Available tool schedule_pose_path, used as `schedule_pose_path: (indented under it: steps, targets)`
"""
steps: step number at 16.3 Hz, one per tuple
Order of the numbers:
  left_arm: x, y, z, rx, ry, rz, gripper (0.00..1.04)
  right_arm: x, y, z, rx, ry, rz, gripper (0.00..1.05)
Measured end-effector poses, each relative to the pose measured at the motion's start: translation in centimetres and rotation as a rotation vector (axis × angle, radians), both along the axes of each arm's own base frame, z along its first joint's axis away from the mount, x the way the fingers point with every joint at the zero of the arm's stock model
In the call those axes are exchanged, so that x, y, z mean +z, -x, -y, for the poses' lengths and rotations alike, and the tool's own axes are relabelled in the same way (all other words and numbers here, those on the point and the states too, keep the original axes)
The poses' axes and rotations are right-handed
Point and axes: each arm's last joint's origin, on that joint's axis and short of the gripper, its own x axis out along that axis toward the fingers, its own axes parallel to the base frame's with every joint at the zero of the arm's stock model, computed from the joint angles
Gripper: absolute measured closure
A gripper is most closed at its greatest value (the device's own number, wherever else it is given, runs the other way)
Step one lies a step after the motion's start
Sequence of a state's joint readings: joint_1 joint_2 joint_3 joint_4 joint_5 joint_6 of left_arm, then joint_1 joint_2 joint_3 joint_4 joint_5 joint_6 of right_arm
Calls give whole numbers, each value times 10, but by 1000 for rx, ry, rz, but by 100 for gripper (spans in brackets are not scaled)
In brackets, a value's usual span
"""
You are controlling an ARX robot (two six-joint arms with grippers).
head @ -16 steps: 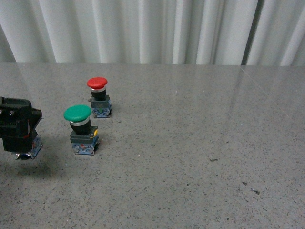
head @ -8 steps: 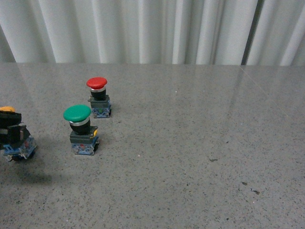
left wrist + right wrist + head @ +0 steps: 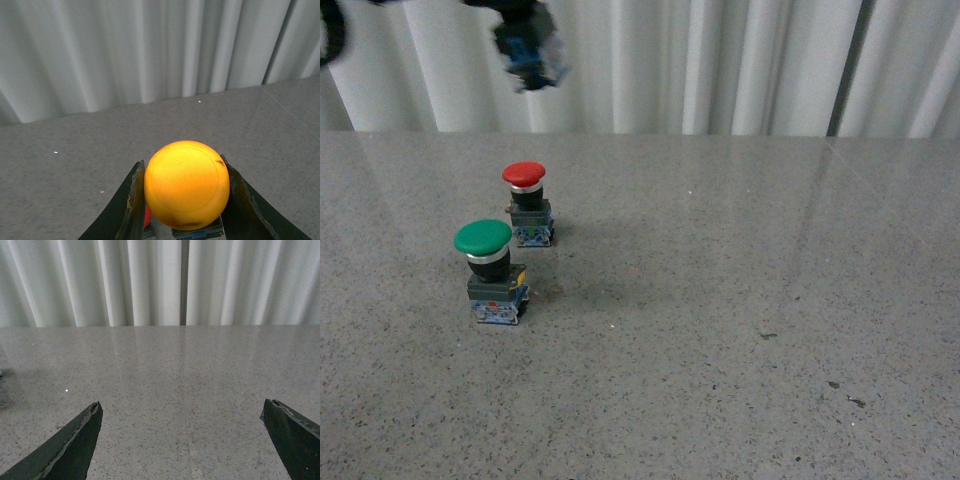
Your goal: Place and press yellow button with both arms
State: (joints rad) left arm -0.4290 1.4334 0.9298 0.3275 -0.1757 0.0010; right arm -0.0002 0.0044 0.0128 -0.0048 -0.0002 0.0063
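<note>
Carrying the small yellow mushroom-capped push-button [image 3: 186,184] clamped in the black left gripper [image 3: 181,161], high over the speckled grey surface [image 3: 720,320] toward its middle; placing comes next: lower it onto bare surface, so the right gripper [image 3: 182,404], jaws apart, can press
</note>
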Motion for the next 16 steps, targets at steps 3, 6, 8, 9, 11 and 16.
schedule_pose_path:
  steps: [3, 6, 8, 9, 11, 16]
  targets:
    - [-22, -22, 59, -57, 49, -100, 72, 0, 0, 0, 0, 0, 0, 6]
    - [-58, -21, 92, -82, 74, -216, 72, 0, 0, 0, 0, 0, 0, 6]
    - [-75, -22, 101, -79, 83, -269, 72, 0, 0, 0, 0, 0, 0, 6]
    - [-78, -23, 102, -78, 89, -281, 72, 0, 0, 0, 0, 0, 0, 6]
    - [-86, -25, 106, -78, 85, -297, 72, 0, 0, 0, 0, 0, 0, 6]
    - [-103, -28, 109, -78, 82, -346, 72, 0, 0, 0, 0, 0, 0, 6]
